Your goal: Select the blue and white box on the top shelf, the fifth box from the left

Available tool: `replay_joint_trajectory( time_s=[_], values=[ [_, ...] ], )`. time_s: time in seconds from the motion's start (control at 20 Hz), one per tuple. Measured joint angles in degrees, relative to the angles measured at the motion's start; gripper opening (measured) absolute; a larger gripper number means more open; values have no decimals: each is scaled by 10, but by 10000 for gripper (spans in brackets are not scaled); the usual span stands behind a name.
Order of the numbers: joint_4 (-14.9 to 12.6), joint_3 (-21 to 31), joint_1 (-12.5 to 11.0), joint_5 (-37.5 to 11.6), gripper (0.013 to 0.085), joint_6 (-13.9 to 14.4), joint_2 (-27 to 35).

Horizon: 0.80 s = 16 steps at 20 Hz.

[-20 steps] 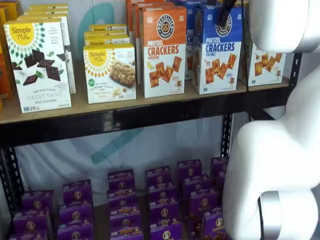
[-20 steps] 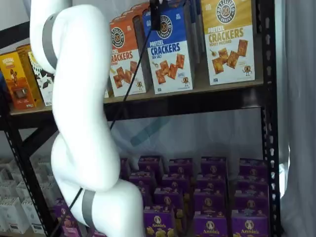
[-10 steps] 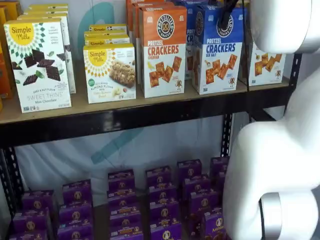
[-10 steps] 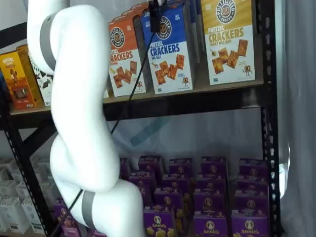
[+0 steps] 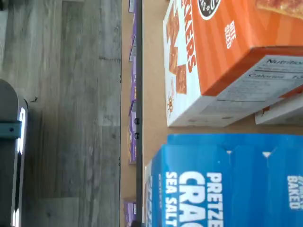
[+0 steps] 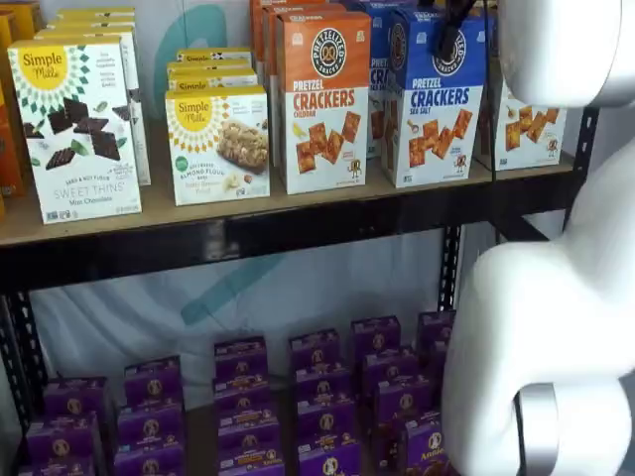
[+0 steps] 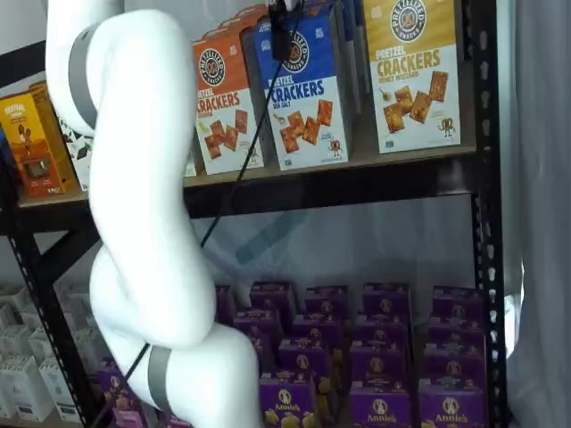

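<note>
you are looking at the top shelf (image 6: pixel 248 233), a tan board with a black front rail, where the blue and white box (image 6: pixel 433 99) of pretzel crackers stands just right of an orange-topped cracker box (image 6: pixel 322 99). in the other shelf view a yellow-topped cracker box (image 7: pixel 415 71) stands on its far side. over the last second the blue box has tipped: in both shelf views its top now leans a little forward, where it stood square before, and the black finger at its top front has come lower across the round logo. the gripper (image 7: pixel 282 36) shows only as one dark finger in front of the box top, so you cannot tell whether it is spread or pinching the box. the wrist view looks down onto the blue box's top flap, with the orange box beside it and small purple boxes (image 6: pixel 248 397) on the level below. you can likely read the tilt as the box starting to come free, though the base seems to rest on the board.
</note>
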Motion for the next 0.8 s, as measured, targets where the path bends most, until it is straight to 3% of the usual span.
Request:
replay_joint_trajectory(
  time_s=[0.2,0.6,0.7,0.8],
  values=[
    [4,3,-3,-2,610,-2,-4],
    [6,11,-6,-8,610,-4,-10],
    [7,11,-7,-6,530,-5,-11],
    [8,13,-8,-6,530,-5,-12]
  ],
)
